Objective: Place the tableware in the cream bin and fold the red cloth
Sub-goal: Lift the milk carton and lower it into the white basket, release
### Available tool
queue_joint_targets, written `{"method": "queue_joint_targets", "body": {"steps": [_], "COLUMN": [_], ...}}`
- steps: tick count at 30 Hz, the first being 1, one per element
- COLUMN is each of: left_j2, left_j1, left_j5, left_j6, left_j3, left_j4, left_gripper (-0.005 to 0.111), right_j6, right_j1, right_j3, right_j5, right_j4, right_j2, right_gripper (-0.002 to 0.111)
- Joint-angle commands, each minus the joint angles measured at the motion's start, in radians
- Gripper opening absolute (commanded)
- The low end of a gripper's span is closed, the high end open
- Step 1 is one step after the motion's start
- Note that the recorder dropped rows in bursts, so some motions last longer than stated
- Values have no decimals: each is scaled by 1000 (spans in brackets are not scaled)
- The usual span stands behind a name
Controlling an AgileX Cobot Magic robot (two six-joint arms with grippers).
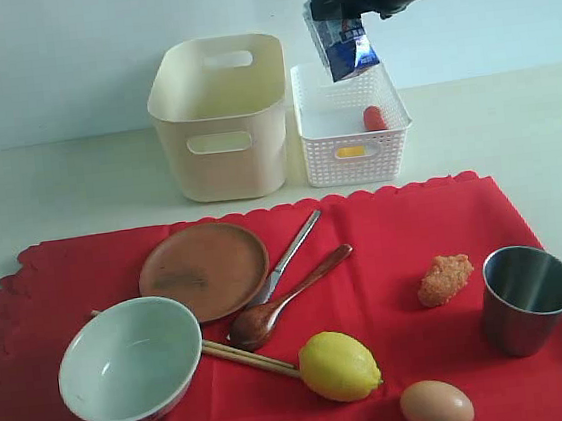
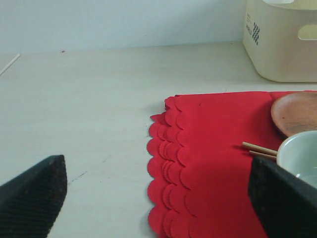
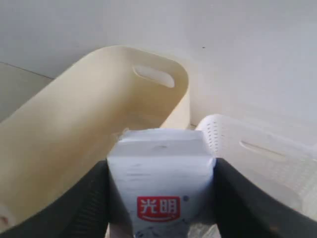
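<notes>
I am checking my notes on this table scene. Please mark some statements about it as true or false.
1. The right end effector holds the milk carton up in the air. True.
2. The steel cup stands inside the cream bin. False: it stands on the red cloth.
3. The lemon lies between the bowl and the egg. True.
4. The left end effector grips the bowl. False: it is open and holds nothing.

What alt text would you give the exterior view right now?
The right gripper holds a milk carton above the white basket, beside the cream bin. On the red cloth lie a bowl, plate, spoon, chopsticks, steel cup, lemon and egg.
</notes>
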Motion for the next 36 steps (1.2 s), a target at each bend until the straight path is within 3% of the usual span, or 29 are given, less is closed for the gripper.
{"method": "queue_joint_targets", "body": {"steps": [1, 12, 27, 32, 36], "left_j2": [-5, -5, -5, -5, -5], "left_j1": [3, 3, 3, 3, 3], "left_j5": [-11, -11, -11, -11, -11], "left_j6": [1, 1, 1, 1, 1], "left_j3": [3, 3, 3, 3, 3], "left_j4": [2, 2, 2, 2, 2], "left_gripper": [94, 94, 94, 94, 94], "right_j6": [-12, -112, -143, -145, -145], "right_j1": [-7, -1, 26, 26, 26], "right_j3": [-69, -155, -282, -282, -282], "right_j5": [-83, -202, -237, -234, -234], "right_j4": [-55, -68, -70, -70, -70], "right_j2": [69, 229, 376, 399, 404], "right_gripper": [0, 0, 0, 13, 32]}}
